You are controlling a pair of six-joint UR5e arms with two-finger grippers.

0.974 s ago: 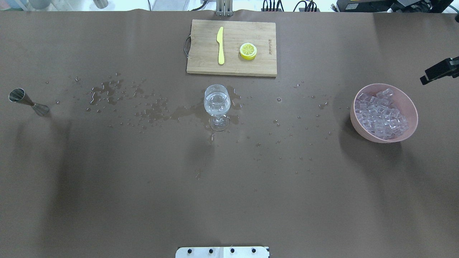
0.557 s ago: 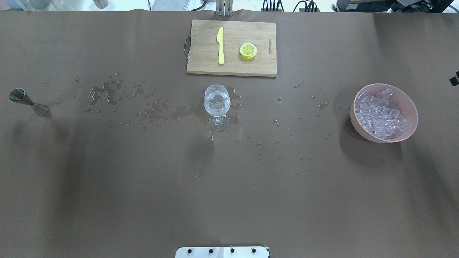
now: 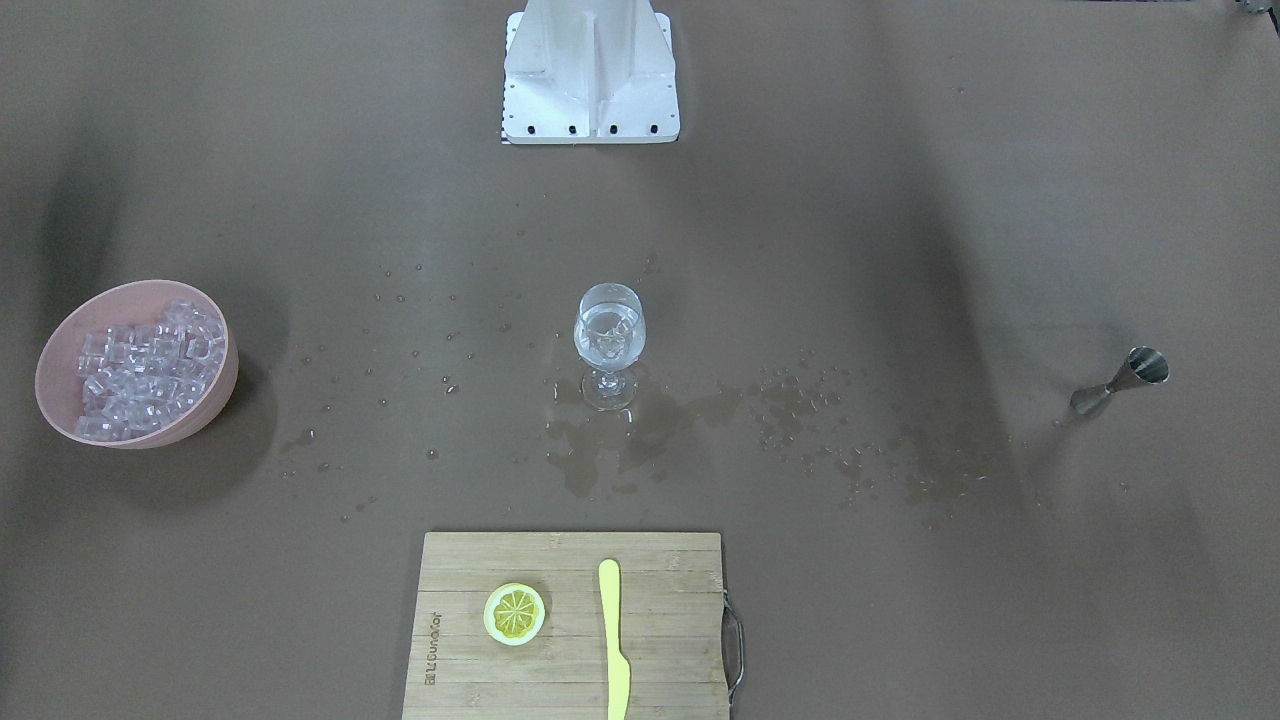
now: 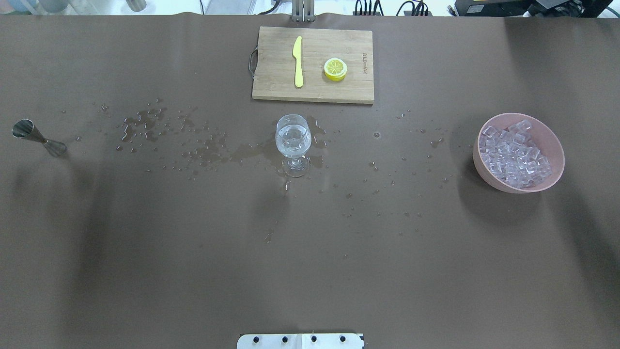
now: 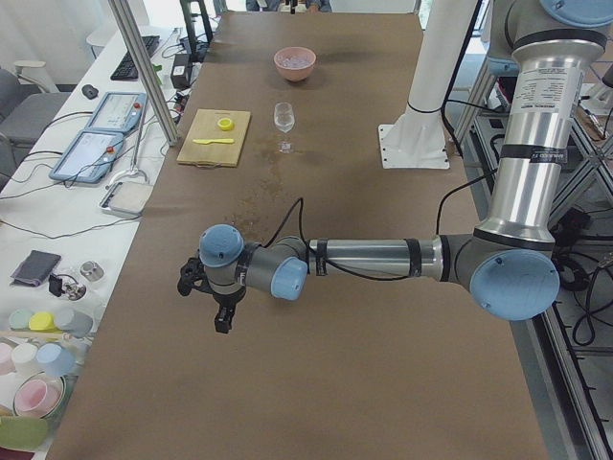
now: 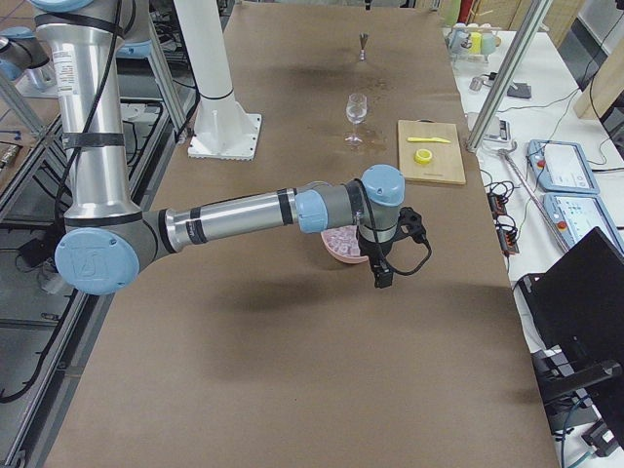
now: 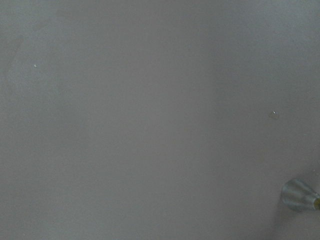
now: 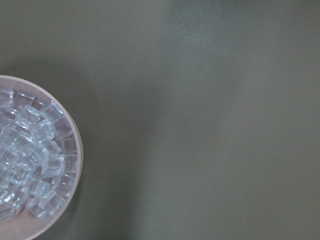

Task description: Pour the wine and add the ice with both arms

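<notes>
We see both arms reaching level over the bench [image 4: 193, 266]: the left arm [image 5: 369, 257] lies far from the glass [image 4: 292, 140], left pincer [image 5: 222, 321] pointing down; the right arm [image 6: 234, 213] holds the right pincer [image 6: 380, 276] by the bowl [image 4: 484, 177]. Whether either pincer is spread we cannot tell. Wine [image 4: 292, 139] sits in the glass, ice [image 4: 516, 155] in the bowl right of the glass, a jigger [image 4: 38, 137] left of it, a board [image 4: 276, 82] behind; we cannot read its stamp [image 4: 364, 63]

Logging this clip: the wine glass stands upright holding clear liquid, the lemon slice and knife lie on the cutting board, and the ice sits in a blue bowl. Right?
One detail is off: the bowl holding the ice is pink, not blue, as the overhead exterior view shows. The wine glass, lemon slice, knife and cutting board are as stated.
</notes>
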